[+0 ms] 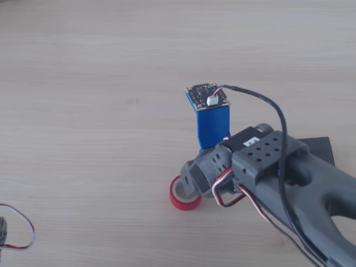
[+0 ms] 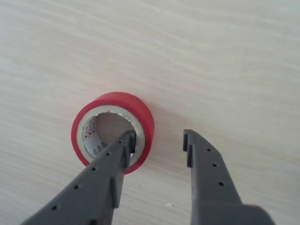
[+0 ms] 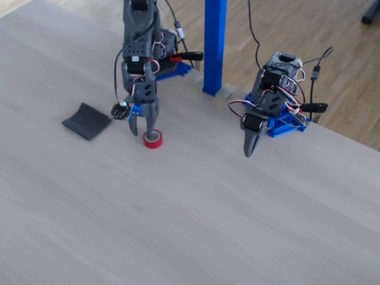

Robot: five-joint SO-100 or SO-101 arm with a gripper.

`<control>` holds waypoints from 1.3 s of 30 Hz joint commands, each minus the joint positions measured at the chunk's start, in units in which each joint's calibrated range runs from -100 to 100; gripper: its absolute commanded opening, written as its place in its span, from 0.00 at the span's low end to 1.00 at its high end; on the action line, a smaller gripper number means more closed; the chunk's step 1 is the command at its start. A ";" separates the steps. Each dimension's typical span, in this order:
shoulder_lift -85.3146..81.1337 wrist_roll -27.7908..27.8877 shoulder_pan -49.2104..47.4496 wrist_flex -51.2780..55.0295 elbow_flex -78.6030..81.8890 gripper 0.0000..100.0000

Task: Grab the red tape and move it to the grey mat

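On woodgrain table point(image 2: 225, 56): round red tape point(image 2: 140, 115).

Grey mat point(image 1: 318, 146) mostly hidden behind the arm; red tape point(image 1: 179, 199) partly covered by the gripper point(image 1: 196, 186) in the other view.

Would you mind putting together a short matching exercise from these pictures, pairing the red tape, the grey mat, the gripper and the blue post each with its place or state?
Things:
1. red tape
2. grey mat
3. gripper
4. blue post

Places or states:
A. stands upright at the table's far edge in the fixed view
B. open, one finger reaching into the core
C. lies flat on its side on the table, core hole facing up
D. lies bare on the table, apart from the roll

Pairs: 1-C, 2-D, 3-B, 4-A
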 commanded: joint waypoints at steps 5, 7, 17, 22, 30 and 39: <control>0.51 -0.18 0.76 -3.28 -0.89 0.16; 1.09 -0.02 0.76 -4.64 -0.71 0.16; 1.50 0.08 0.76 -4.90 -0.98 0.16; 1.01 -0.07 0.76 -4.90 -1.07 0.02; -0.57 -1.85 0.13 -5.06 -1.07 0.02; -8.96 -1.64 -0.23 -4.90 -0.26 0.02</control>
